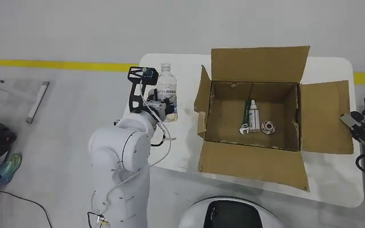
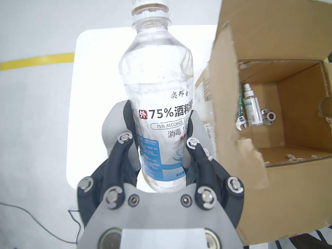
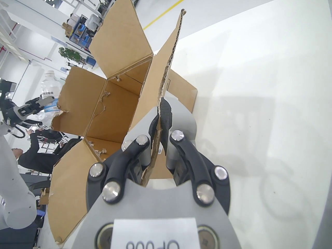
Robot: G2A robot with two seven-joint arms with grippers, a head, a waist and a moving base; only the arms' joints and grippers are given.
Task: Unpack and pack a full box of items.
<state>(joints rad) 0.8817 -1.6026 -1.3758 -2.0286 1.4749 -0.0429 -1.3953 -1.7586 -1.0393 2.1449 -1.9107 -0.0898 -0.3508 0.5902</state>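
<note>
My left gripper (image 2: 159, 128) is shut on a clear bottle (image 2: 158, 97) with a white cap, held upright over the table's left part (image 1: 166, 91), left of the open cardboard box (image 1: 254, 114). On the box floor lie a small spray bottle (image 1: 254, 118), a wrench (image 1: 246, 121) and a metal fitting (image 1: 268, 127). My right gripper (image 3: 160, 116) is shut on the edge of the box's right flap (image 3: 168, 60), at the table's right edge (image 1: 353, 121). From the right wrist the left gripper (image 3: 31, 106) and bottle (image 3: 49, 86) appear beyond the box.
The white table (image 1: 171, 148) carries the box with all flaps (image 1: 259, 62) spread outward. The left flap (image 2: 225, 84) stands close beside the held bottle. Bare tabletop lies left of and in front of the box. A yellow floor line (image 1: 63, 64) runs behind the table.
</note>
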